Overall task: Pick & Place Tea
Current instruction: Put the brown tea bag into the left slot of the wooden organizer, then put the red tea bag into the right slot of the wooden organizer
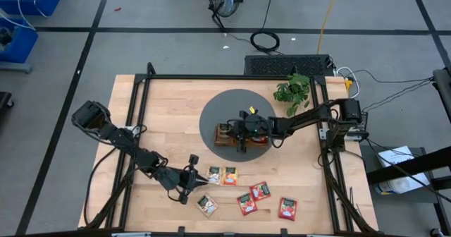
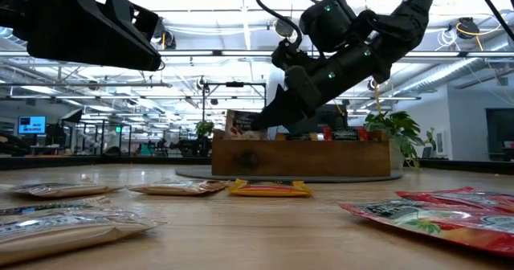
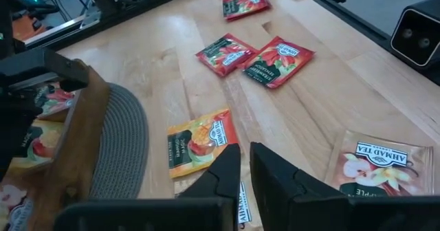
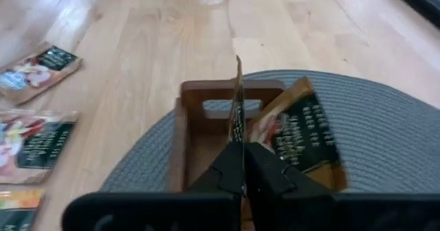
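Several tea sachets lie flat on the wooden table near its front edge: red ones (image 3: pixel 278 60), an orange one (image 3: pixel 199 140) and cream ones (image 3: pixel 381 163). My left gripper (image 3: pixel 245 163) hovers there over a cream sachet (image 1: pixel 213 173), shut but for a narrow slit, with nothing between the fingers. The brown wooden tray (image 1: pixel 243 140) stands on a round grey mat (image 1: pixel 225 106). My right gripper (image 4: pixel 242 152) is over the tray's left end, shut on a sachet (image 4: pixel 237 100) held edge-on. Another sachet (image 4: pixel 295 131) leans inside the tray. My right gripper pinches the sachet between its two fingers by the edge nearest them (image 4: pixel 238 138). The fingers slant down from the table's right. The sachet stands upright on edge over the end compartment by the handle cut-out (image 4: pixel 230 107). Its top (image 2: pixel 239 122) shows above the tray's rim; its lower edge is hidden.
A potted plant (image 1: pixel 292 90) stands at the table's far right, beside the mat. A black frame (image 1: pixel 144 89) runs along the table's edges. Bare wood lies between the mat and the sachets and on the far left.
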Tool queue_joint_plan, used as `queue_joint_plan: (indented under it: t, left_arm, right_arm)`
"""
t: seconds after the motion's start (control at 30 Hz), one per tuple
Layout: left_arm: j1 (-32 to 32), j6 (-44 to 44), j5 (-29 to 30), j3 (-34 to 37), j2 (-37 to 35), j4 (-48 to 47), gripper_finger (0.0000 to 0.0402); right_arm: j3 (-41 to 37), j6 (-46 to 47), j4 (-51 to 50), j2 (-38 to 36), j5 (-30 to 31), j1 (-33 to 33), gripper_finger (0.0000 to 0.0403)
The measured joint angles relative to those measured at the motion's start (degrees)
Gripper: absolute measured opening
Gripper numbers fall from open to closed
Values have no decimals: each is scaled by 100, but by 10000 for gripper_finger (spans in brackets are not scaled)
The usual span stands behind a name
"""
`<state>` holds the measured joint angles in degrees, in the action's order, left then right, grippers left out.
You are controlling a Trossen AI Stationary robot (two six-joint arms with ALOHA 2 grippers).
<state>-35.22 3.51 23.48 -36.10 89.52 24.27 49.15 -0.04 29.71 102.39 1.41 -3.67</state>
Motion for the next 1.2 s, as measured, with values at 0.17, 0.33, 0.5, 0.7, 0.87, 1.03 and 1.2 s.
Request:
queue_joint_plan:
  t: [0.17, 0.33, 0.5, 0.7, 0.87, 1.03, 1.2]
  left_arm:
    - [0, 2, -1, 0, 0, 0, 42]
    - [0, 2, 0, 0, 0, 0, 42]
    - [0, -17, 0, 0, 0, -14, 42]
    - [111, 108, 11, 2, 0, -25, 42]
    - [316, -544, 9, 2, 0, -20, 42]
    - [505, -883, 27, 2, 29, -2, 42]
    - [787, -1268, 57, 2, 31, -1, 42]
  right_arm:
    - [0, 88, 12, 0, 0, 0, 52]
    - [0, 101, 386, -3, -4, 30, 101]
    - [268, 273, -112, -358, 314, 261, 109]
    - [1514, 189, -2908, -651, 1783, 834, 58]
    - [2093, 105, -3947, -654, 1804, 1446, 5]
    - [2364, 376, -4362, -651, 1838, 2064, 2]
    - [2525, 357, -4591, -647, 2286, 2556, 3]
